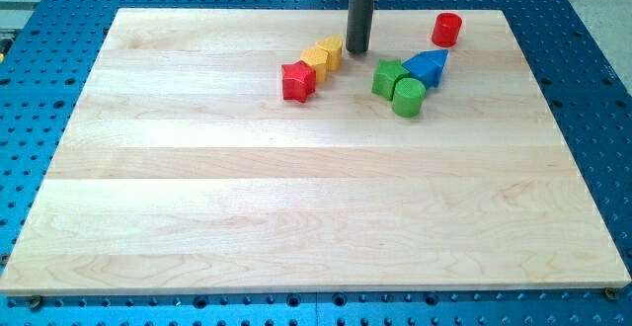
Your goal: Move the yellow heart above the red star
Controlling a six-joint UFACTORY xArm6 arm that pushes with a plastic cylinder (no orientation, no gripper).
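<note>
My tip stood near the top edge of the wooden board, just to the right of the yellow heart, touching it or very nearly so. I have no claw, only a bare rod, so there was nothing to open or close and nothing held; all I could do was push from the side. The yellow heart lay just up and to the right of the red star, with a yellow hexagon between them in a slanted row. I judged that my place on the heart's right side suited a push toward the left edge, to bring the heart squarely above the star. The risk was dragging the star along, since both touched the yellow hexagon. The green blocks, blue triangle and red cylinder sat further right, apart from this.
</note>
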